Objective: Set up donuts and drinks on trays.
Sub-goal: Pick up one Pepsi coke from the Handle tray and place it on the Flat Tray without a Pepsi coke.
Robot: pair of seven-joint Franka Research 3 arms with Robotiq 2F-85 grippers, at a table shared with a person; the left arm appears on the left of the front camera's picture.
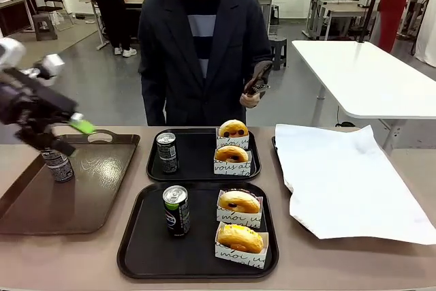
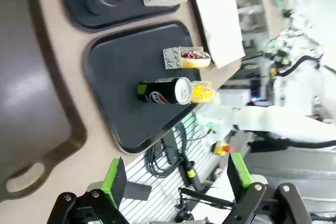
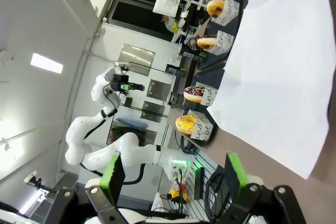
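Note:
On the far black tray (image 1: 197, 165) stand a patterned can (image 1: 167, 152) and two glazed donuts in lettered white boxes (image 1: 233, 129) (image 1: 231, 155). The near black tray (image 1: 146, 240) carries a Pepsi can (image 1: 176, 210), a chocolate-topped donut (image 1: 239, 202) and a yellow-iced donut (image 1: 240, 238), both boxed. A second patterned can (image 1: 58, 165) stands on the brown tray (image 1: 95, 189). My left gripper (image 1: 73, 136) is moving, open, well above the table; the left wrist view shows its fingers (image 2: 114, 178) spread with nothing between. My right gripper (image 3: 173, 177) is open and holds nothing.
A large white paper sheet (image 1: 340, 182) covers the table's right side. The person stands at the far edge behind the trays with a dark tool in one hand (image 1: 255, 88). A white table (image 1: 368, 73) is behind at the right.

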